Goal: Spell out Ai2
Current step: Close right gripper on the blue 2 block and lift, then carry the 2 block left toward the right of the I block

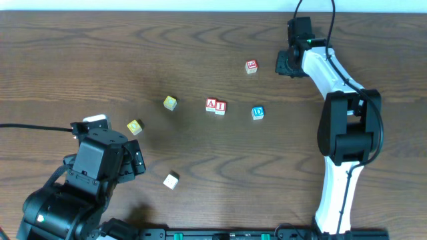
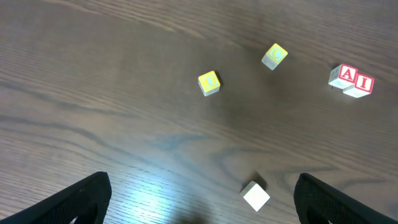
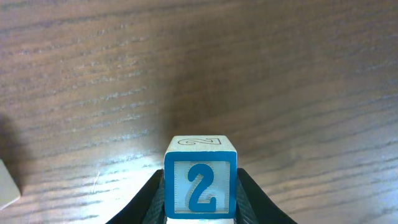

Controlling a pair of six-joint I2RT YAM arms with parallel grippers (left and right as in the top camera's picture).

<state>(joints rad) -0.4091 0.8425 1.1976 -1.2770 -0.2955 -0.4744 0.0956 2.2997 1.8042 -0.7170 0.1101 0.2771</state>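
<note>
The left gripper (image 2: 204, 205) hangs wide open and empty, well left of the white wooden cube with a red A (image 1: 211, 105) and the red I cube (image 1: 221, 107) touching it, already paired. Up and right of that pair, the right gripper (image 3: 201, 200) clamps the white wooden cube with a blue 2 (image 3: 201, 185), probably to set it beside the I.

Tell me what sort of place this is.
Likely a robotics lab bench: a wood-grain table, a white robot arm and a black robot arm at its edge, and lettered cubes like the A cube, I cube and 2 cube.
</note>
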